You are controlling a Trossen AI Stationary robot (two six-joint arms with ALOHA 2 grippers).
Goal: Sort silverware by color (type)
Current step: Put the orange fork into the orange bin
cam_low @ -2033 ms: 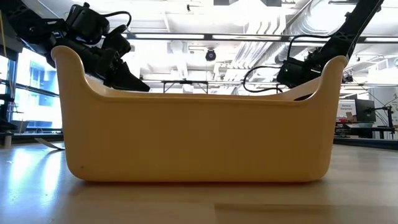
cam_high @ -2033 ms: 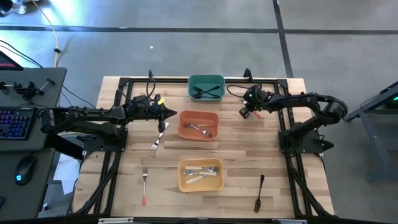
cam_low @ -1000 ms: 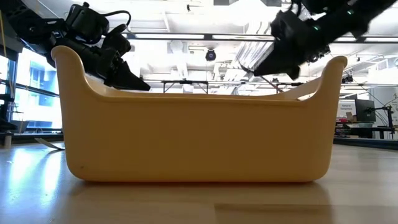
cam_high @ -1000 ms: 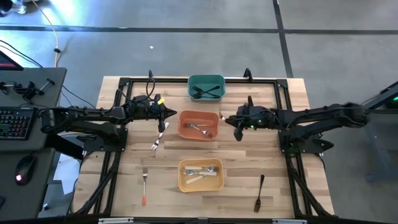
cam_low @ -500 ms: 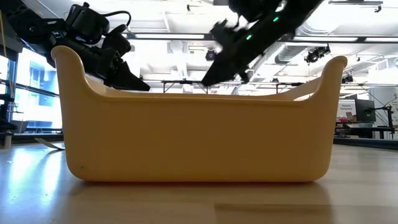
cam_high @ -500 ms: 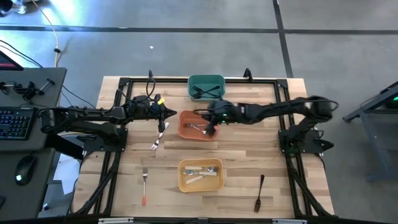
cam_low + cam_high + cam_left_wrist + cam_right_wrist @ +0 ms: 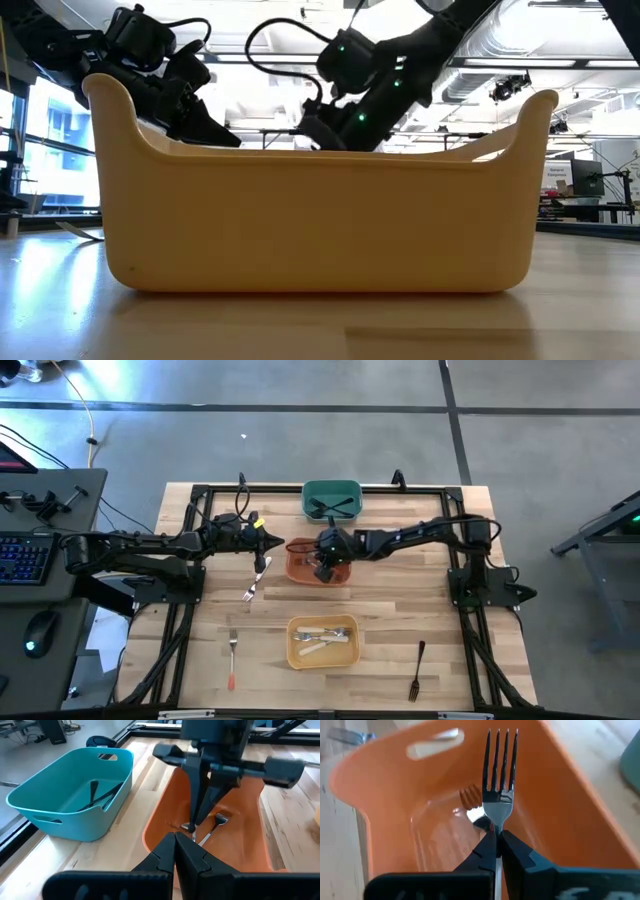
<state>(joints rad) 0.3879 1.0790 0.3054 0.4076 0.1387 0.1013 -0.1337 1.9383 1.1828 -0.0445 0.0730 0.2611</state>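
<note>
While my right gripper [image 7: 496, 836] hangs inside the orange bin [image 7: 300, 570], its jaws are pinched tight on the neck of a silver-headed fork [image 7: 499, 775]. That fork runs straight out from my fingertips, tines leading, its long axis in line with my reach toward the bin's far wall and handle slot. In the left wrist view the fork head sits low near the bin floor, close to another utensil [image 7: 216, 821] lying there. What the next move turns on, I judge, is simply that the fork is already over the bin floor, so letting go should drop it where it belongs.

My left gripper [image 7: 278, 544], closed and holding nothing, waits just off the orange bin's left rim. On the bench [image 7: 400, 620], loose pieces remain: a light fork [image 7: 256, 578] near my left arm, an orange-handled fork [image 7: 231, 657] at the near left, and a dark fork [image 7: 417, 671] at the near right, which is nearer my right arm. The green bin [image 7: 332, 489] and yellow bin [image 7: 322, 658] already hold pieces.
</note>
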